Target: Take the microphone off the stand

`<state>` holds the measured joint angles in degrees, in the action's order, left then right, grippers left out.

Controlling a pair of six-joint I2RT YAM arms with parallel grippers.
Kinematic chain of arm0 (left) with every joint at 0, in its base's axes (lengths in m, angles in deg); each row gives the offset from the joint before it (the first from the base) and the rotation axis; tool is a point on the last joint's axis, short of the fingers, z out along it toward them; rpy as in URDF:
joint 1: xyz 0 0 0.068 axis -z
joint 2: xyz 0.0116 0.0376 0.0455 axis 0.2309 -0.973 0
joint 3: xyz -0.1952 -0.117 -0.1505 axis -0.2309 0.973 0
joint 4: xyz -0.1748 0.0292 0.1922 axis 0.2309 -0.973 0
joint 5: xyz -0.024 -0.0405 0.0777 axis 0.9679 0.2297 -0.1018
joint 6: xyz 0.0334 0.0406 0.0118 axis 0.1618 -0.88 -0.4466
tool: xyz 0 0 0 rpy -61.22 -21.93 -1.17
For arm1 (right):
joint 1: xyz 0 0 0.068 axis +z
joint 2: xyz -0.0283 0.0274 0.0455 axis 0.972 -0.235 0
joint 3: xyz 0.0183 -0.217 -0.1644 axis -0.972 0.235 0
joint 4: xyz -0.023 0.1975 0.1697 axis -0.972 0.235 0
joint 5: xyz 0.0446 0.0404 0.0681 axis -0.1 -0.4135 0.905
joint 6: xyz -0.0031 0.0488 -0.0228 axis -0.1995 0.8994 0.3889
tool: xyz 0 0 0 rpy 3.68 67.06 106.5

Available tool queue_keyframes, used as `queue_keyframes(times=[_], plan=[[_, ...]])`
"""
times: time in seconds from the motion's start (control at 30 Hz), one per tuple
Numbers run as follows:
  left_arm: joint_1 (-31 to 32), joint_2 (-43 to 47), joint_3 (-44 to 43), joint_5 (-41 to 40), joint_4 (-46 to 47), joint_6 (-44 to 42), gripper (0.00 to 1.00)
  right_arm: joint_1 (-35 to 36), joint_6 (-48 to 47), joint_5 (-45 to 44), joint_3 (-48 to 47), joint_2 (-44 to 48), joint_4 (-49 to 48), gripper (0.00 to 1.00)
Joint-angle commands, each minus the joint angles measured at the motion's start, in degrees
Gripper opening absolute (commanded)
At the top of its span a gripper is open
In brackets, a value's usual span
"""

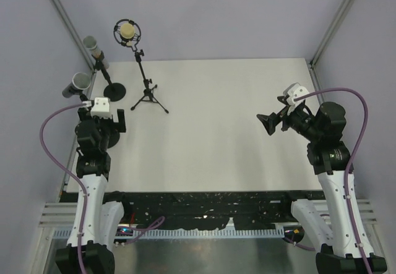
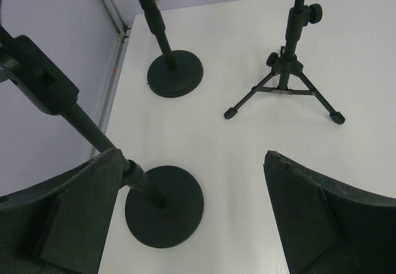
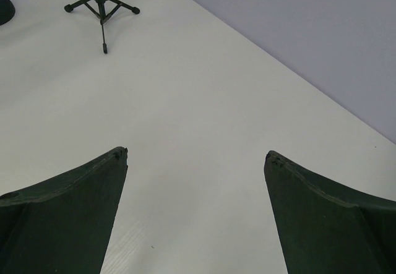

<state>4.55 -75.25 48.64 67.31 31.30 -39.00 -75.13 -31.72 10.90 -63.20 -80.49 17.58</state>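
Two grey handheld microphones sit in clips on round-base stands at the far left: the nearer one (image 1: pixel 78 83) and the farther one (image 1: pixel 91 44). A tripod stand (image 1: pixel 147 94) holds a yellowish microphone (image 1: pixel 127 33) in a ring mount. My left gripper (image 1: pixel 103 120) is open and empty, just below the nearer microphone. In the left wrist view my left gripper (image 2: pixel 192 156) hangs above that stand's round base (image 2: pixel 164 206). The stand's pole (image 2: pixel 93 132) passes right by the left finger (image 2: pixel 86 206). The clip (image 2: pixel 37 76) shows; the microphone does not. My right gripper (image 1: pixel 270 122) is open and empty, far right.
The farther stand's round base (image 2: pixel 175 73) and the tripod legs (image 2: pixel 286 88) stand beyond my left gripper. A metal frame post (image 1: pixel 68 20) and a wall run along the left edge. The right wrist view shows bare table between the fingers (image 3: pixel 80 212) and the tripod (image 3: pixel 101 5) far off.
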Motion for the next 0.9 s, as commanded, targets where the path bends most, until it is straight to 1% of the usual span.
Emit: queue_keyframes(times=[0.0,0.13,0.2,0.33,0.4,0.53,0.73,0.87], plan=[[-0.43,0.15,3.30,2.25,8.94,1.02,1.00,-0.14,0.92,3.77,1.00,-0.03,-4.93,0.95],[-0.43,0.59,5.85,-3.45,10.96,2.52,1.00,-0.14,0.92,4.48,1.35,-0.12,-5.11,0.95],[-0.61,0.59,6.82,-9.24,13.24,2.96,1.00,-0.14,0.83,4.31,1.44,0.05,-5.11,0.95],[-1.13,0.06,8.58,-14.18,18.77,2.35,1.00,-0.14,0.66,4.30,1.62,-0.39,-5.11,0.95],[-1.31,-0.03,9.72,-15.23,21.85,1.82,1.00,-0.14,0.66,4.31,1.71,-0.47,-5.11,0.95],[-2.62,-1.52,11.13,-15.94,27.30,1.20,0.97,-0.14,0.66,4.30,1.79,-0.39,-5.11,0.95],[-5.52,-5.47,10.43,-15.50,30.83,2.69,0.90,-0.14,0.57,4.39,1.97,-0.39,-5.11,0.95],[-6.32,-7.58,10.69,-15.06,33.73,2.78,0.88,-0.22,0.66,4.48,2.06,-0.39,-5.11,0.95]])
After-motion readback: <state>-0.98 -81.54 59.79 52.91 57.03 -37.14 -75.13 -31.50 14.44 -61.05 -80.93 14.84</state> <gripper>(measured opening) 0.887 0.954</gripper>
